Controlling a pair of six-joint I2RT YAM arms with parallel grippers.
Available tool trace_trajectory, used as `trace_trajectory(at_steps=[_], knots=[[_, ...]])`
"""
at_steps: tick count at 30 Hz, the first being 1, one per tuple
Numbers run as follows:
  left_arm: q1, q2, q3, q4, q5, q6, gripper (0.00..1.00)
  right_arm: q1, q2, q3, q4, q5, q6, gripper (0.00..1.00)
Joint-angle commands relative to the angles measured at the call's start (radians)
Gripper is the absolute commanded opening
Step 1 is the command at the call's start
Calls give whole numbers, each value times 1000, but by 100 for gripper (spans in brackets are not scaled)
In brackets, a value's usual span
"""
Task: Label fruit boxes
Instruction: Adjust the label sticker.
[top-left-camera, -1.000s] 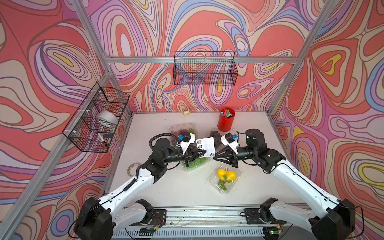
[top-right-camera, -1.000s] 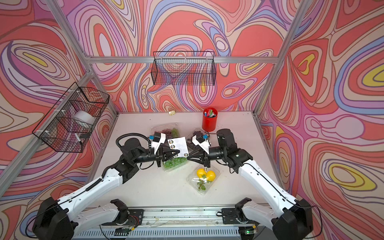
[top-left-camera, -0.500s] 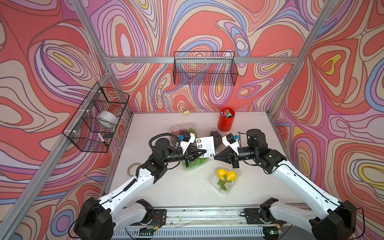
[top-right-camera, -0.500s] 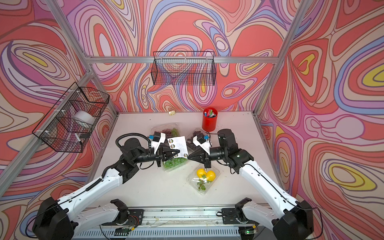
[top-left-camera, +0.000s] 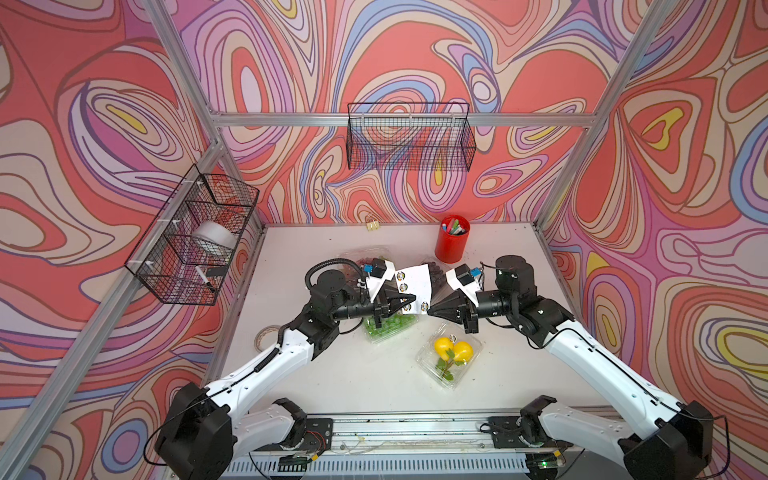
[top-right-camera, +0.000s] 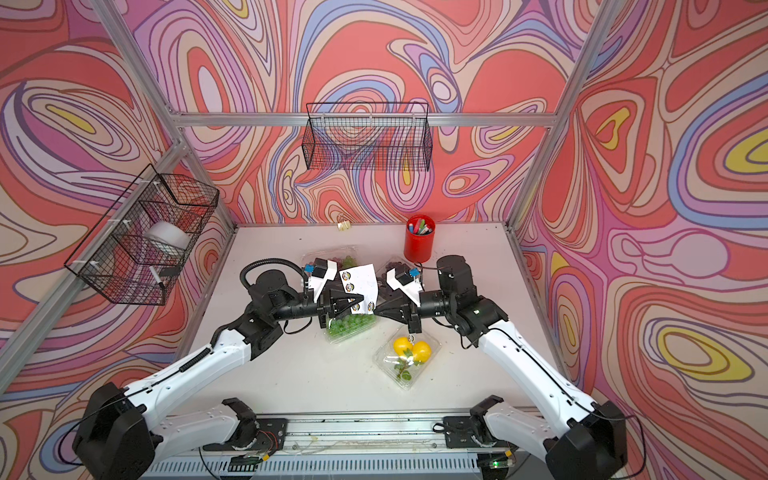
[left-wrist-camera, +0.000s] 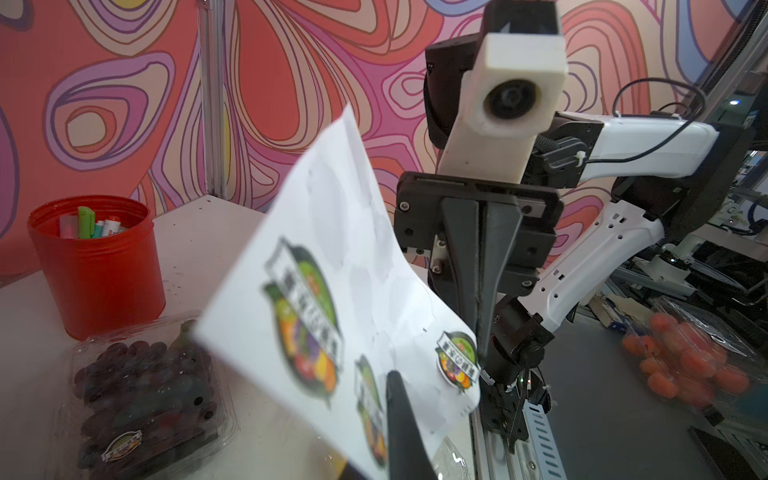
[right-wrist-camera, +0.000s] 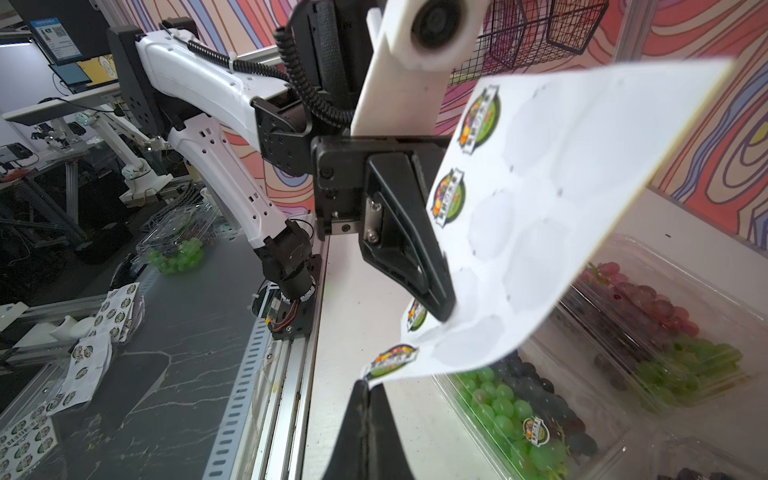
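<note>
My left gripper (top-left-camera: 412, 298) (right-wrist-camera: 444, 311) is shut on a white sticker sheet (top-left-camera: 415, 277) (left-wrist-camera: 353, 266), held up above the table. My right gripper (top-left-camera: 430, 312) (right-wrist-camera: 368, 385) is shut, its tips pinching the edge of the sticker (right-wrist-camera: 392, 358) at the sheet's lower corner. Under the sheet lies the green-and-dark grape box (top-left-camera: 388, 326) (right-wrist-camera: 519, 411), which carries a label. The lemon box (top-left-camera: 451, 355) is nearer the front. The red-green grape box (top-left-camera: 365, 257) (right-wrist-camera: 648, 307) and the dark grape box (left-wrist-camera: 141, 390), also labelled, lie behind.
A red pen cup (top-left-camera: 453, 243) stands at the back right. A tape roll (top-left-camera: 266, 337) lies at the table's left edge and a binder clip (top-left-camera: 372, 225) by the back wall. Wire baskets hang on the back wall (top-left-camera: 409, 141) and left wall (top-left-camera: 195, 237).
My right gripper's jaws have closed at the corner of the sheet. The left arm and the sheet have shifted slightly back and to the right.
</note>
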Motion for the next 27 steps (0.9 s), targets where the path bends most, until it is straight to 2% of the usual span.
trace_trajectory(at_steps=[1,13,15,20,23,27], knots=[[-12,27,36,57,0,-24,0,14,13,32,49,-21,8,0],[-43,75,59,96,22,-49,0,31,45,34,110,27,-3,0],[-43,68,58,77,8,-44,7,31,33,27,111,50,1,0],[-43,-10,68,-109,-116,75,35,25,-23,-21,95,143,22,0],[-43,-71,87,-271,-206,196,42,6,-58,-59,101,172,56,0],[-43,-140,102,-422,-284,345,44,-9,-86,-86,102,213,84,0]])
